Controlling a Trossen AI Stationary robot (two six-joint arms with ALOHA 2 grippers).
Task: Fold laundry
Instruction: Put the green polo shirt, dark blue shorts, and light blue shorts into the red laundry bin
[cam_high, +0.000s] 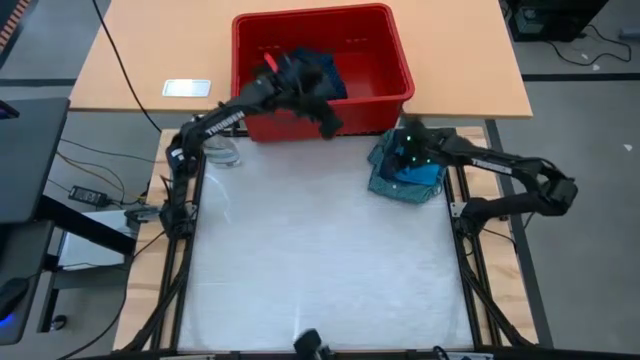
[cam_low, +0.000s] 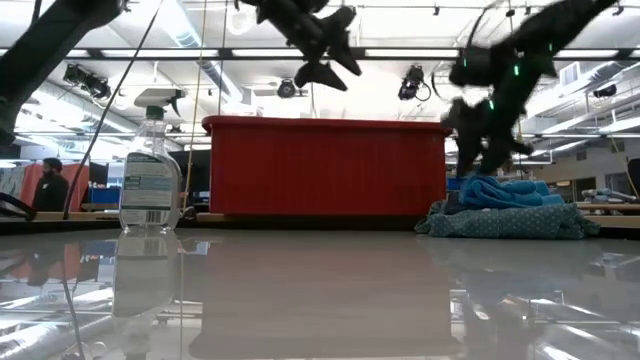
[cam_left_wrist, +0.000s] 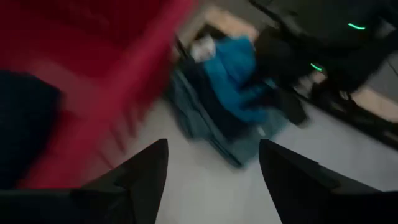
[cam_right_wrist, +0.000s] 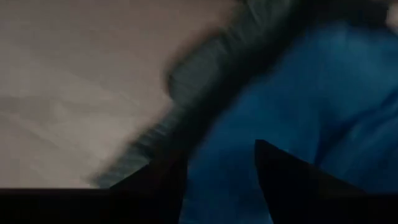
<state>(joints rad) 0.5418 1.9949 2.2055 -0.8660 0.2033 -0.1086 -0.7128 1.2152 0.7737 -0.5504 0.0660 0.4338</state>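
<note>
White and bare, the table (cam_high: 310, 270) lies before us, a spray bottle (cam_low: 150, 165) near its far left edge. Our right end effector (cam_high: 408, 152) hovers just over the pile of laundry (cam_low: 505, 210) at the far right: a bright blue piece (cam_left_wrist: 236, 71) atop a dotted teal one (cam_low: 530, 225). We cannot tell its finger state. Beyond, our left end effector (cam_left_wrist: 211, 165) hangs released, holding nothing, at the front wall of the red bin (cam_high: 320, 65), dark garments (cam_high: 325, 75) inside.
</note>
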